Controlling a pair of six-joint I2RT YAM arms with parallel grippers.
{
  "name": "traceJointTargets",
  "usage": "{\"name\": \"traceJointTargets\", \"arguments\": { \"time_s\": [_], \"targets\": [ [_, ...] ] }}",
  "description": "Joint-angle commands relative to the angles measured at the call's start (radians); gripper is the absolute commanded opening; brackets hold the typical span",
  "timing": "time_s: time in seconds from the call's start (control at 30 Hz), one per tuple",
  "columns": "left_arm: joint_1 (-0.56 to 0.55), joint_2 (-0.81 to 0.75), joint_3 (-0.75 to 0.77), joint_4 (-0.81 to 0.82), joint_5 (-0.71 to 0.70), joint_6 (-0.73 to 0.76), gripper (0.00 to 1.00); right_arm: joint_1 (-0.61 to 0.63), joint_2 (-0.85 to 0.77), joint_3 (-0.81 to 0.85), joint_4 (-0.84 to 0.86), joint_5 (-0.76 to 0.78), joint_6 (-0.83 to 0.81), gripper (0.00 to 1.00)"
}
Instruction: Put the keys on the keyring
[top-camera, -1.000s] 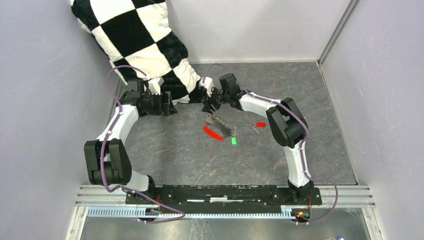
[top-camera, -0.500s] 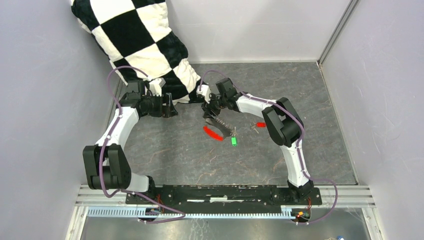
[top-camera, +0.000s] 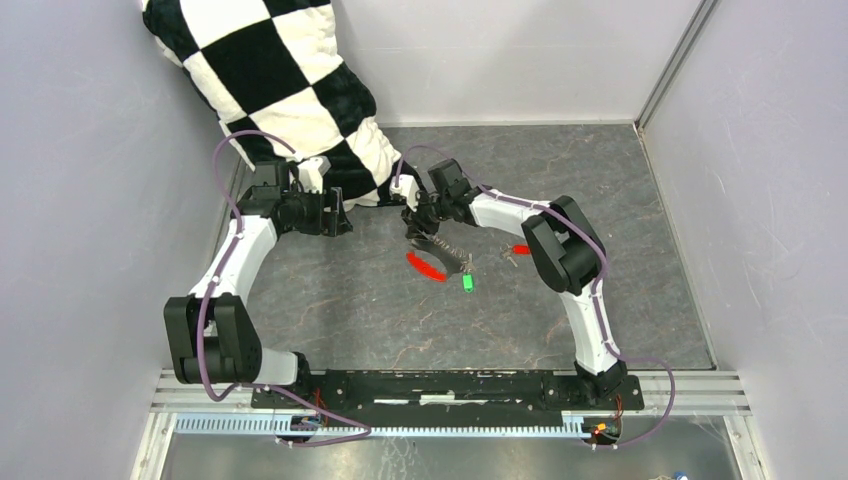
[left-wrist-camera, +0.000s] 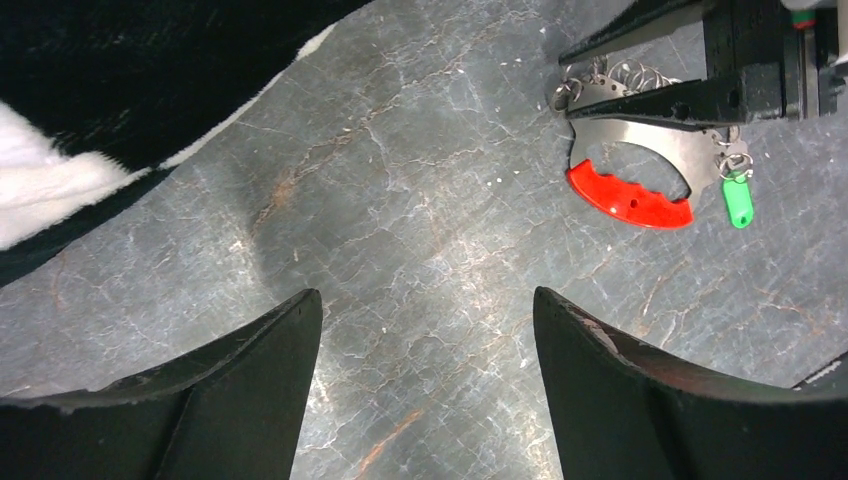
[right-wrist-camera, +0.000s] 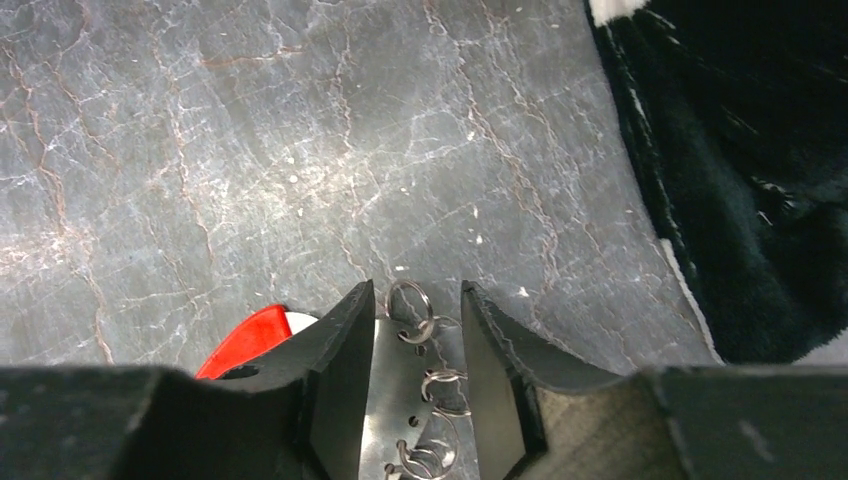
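Silver metal fills the gap of the right gripper (right-wrist-camera: 416, 290): in the right wrist view its two fingers (right-wrist-camera: 340, 370) stand a narrow way apart, straddling the keyring (right-wrist-camera: 412, 315), whose small loops and flat shiny piece lie between them. I cannot tell whether the fingers press its edges or only flank it. The left wrist view shows the same gripper (left-wrist-camera: 565, 85) from the side, jaws parted, with a cluster of loops in the gap.

- Keyring (top-camera: 447, 255) lies on the grey marbled table (top-camera: 350, 310), mid-scene, running from the claw toward the near right.
- Keyring's red handle lies just nearer than the claw; green tag (top-camera: 467, 283) is nearer again, at the keyring's near end. Both also show in the left wrist view, red (left-wrist-camera: 630, 200) and green (left-wrist-camera: 738, 200).
- Keys (top-camera: 515, 254) lie loose on the table to the right of the keyring, apart from the claw: red-headed key (top-camera: 521, 249), plain silver key (top-camera: 509, 261) just beside it.
- Left gripper (top-camera: 340, 215) is to the left, jaws spread wide, holding nothing, bare table beneath (left-wrist-camera: 425, 330).
- Black-and-white checkered cushion (top-camera: 280, 80) is at the far left, its edge close to both grippers.
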Motion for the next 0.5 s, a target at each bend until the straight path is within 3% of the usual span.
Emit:
{"name": "traceJointTargets", "arguments": {
  "time_s": [0.0, 0.33, 0.47],
  "targets": [
    [-0.006, -0.045, 0.003, -0.007, -0.051, 0.049, 0.83, 0.021, 0.015, 0.01, 0.014, -0.001, -0.01, 0.41],
    [-0.006, -0.085, 0.012, -0.043, -0.067, 0.078, 0.82, 0.023, 0.012, 0.014, -0.011, 0.033, -0.02, 0.3],
    [-0.006, -0.103, 0.009, -0.051, -0.067, 0.083, 0.82, 0.023, 0.005, 0.01, -0.017, 0.029, -0.02, 0.19]
  ]
}}
